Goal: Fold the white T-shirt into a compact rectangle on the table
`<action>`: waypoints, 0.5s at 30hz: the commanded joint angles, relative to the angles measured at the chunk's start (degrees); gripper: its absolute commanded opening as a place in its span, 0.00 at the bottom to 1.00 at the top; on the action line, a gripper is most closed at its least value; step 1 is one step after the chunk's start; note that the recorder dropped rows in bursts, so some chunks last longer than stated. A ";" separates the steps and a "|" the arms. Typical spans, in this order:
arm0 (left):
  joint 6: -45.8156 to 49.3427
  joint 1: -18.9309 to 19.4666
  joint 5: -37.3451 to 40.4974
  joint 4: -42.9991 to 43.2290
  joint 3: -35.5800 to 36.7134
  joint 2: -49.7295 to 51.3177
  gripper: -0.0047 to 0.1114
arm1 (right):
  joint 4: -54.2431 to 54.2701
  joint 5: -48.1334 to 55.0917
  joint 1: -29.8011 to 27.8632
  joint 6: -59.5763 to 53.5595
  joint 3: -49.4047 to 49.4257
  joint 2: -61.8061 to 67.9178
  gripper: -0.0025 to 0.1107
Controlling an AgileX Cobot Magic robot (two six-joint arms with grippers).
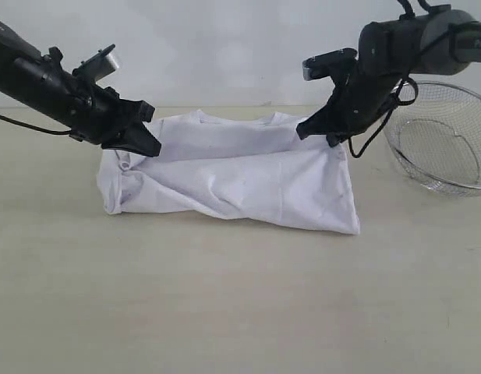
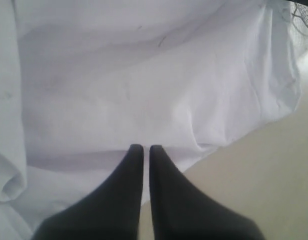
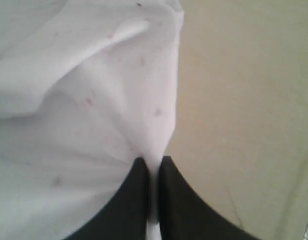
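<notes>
The shirt is lying bunched mid-frame on the table. The right gripper is pinching its cloth tightly; the left gripper is sitting closed over it, hold unclear.

The beige counter bears the shirt, spanning left end effector to right end effector, and a basket just beyond the right.

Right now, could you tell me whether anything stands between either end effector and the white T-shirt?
Nothing visible does: the left end effector is closed above the white T-shirt and the right end effector grips it.
</notes>
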 commanded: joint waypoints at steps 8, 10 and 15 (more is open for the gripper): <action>0.41 -0.22 -0.25 -0.61 0.14 -0.23 0.08 | -3.18 -2.44 0.03 1.06 -0.29 1.49 0.57; 0.41 -0.22 -0.25 -0.61 0.14 -0.23 0.08 | -3.30 -2.12 0.03 1.93 -0.29 1.38 0.71; 0.41 -0.22 0.01 -0.61 0.14 -0.23 0.08 | -2.66 6.09 0.03 6.14 -0.29 -1.75 0.45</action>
